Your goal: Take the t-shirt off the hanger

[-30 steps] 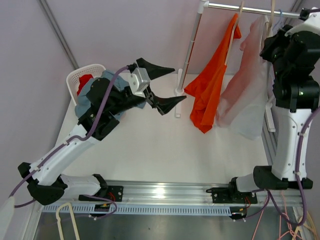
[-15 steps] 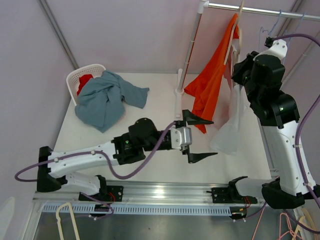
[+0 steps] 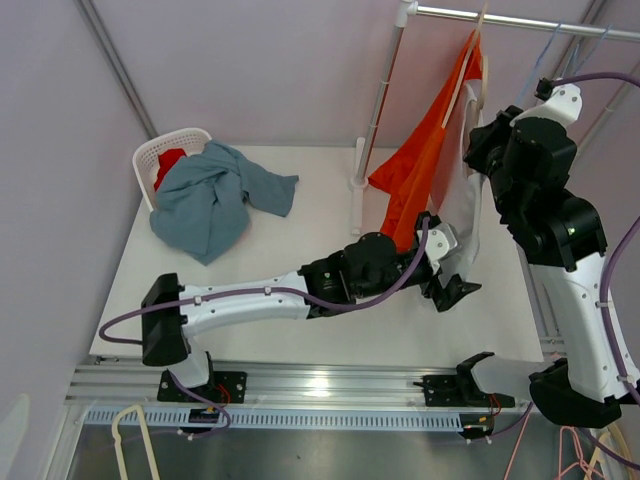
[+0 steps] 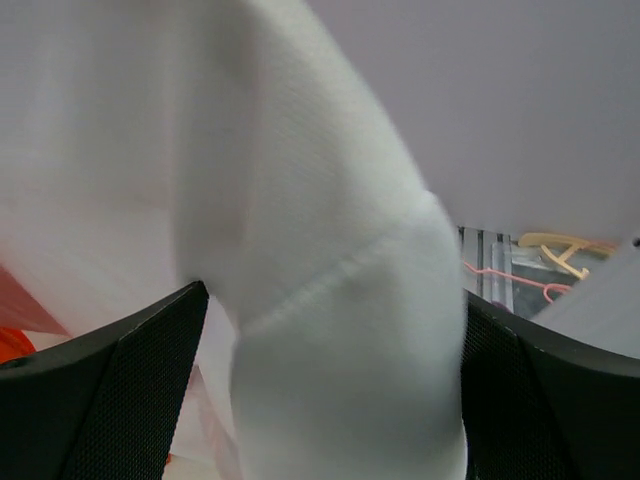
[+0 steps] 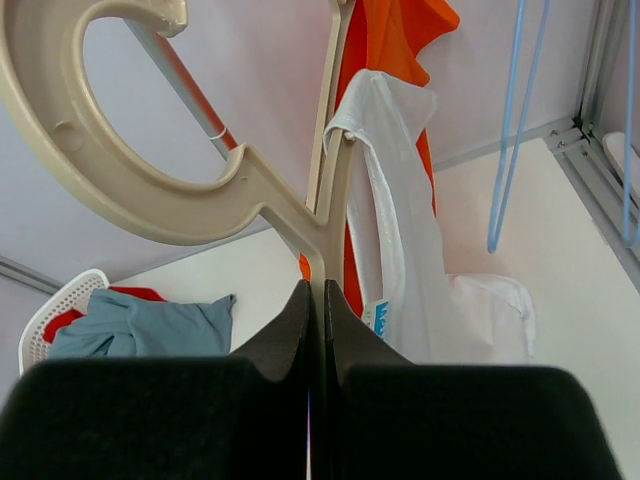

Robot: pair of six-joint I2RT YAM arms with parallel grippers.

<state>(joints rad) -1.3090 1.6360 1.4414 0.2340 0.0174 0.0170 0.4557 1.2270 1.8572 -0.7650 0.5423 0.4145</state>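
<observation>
Two claws work here: the right gripper (image 5: 322, 300) clamps the hanger (image 5: 255, 195); the left gripper (image 4: 325, 395) gapes around the white t-shirt (image 4: 330, 250), likely light, limp cloth, best pinched at its seamed fold.

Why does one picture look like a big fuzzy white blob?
Left wrist view: the white t-shirt hangs right at the lens, between the open left claw, too close to focus. Top view: sharp, with glare on the metal rail.
</observation>
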